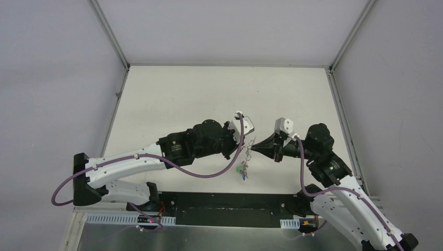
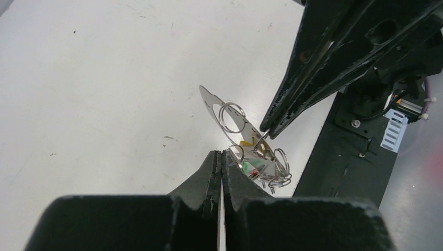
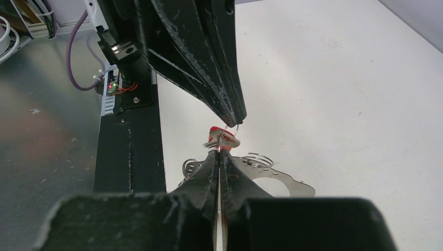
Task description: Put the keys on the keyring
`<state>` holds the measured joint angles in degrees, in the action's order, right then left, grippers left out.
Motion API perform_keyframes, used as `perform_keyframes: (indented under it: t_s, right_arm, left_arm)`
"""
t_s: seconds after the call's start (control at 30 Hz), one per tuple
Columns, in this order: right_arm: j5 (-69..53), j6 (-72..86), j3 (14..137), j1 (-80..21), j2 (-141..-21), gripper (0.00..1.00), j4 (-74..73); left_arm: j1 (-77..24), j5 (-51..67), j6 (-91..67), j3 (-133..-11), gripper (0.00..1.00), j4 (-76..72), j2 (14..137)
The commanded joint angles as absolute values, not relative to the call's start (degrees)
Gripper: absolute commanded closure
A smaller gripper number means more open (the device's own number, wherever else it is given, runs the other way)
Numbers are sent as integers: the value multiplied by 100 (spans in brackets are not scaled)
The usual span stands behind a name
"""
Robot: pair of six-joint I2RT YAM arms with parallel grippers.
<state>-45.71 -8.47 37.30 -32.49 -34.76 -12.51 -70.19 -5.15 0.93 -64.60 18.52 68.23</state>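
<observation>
Lab, white-walled enclosure (image 1: pixel 57 78), table-mounted robot arms (image 1: pixel 125 163)

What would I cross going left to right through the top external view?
In order: left arm's elbow → left gripper → right gripper → right arm's elbow. Both grippers are shut on the keyring; the keys hang under where the tips meet, so their place is unclear.

Camera layout: one fixed overhead view, two close wrist views.
Overhead: set high behind the arm bases, looking down and forward over the whole table (image 1: pixel 209 94). Wrist views: aimed along the left gripper (image 2: pixel 222 152) and right gripper (image 3: pixel 219 152), facing each other, sharing the keys (image 2: pixel 255 164) between.
</observation>
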Motion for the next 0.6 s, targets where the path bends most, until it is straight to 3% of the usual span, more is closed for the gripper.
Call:
perform_keyframes:
  t_s: [0.0, 0.57]
  right_arm:
    - [-4777, -683, 3852, -3243, -3350, 100, -640]
    - [-5050, -730, 3679, -3239, -3319, 100, -469]
  left_arm:
    - [-7050, -785, 71, -6374, 100, 1728, 6661]
    - [-7053, -804, 17, -5973, 100, 1842, 6297]
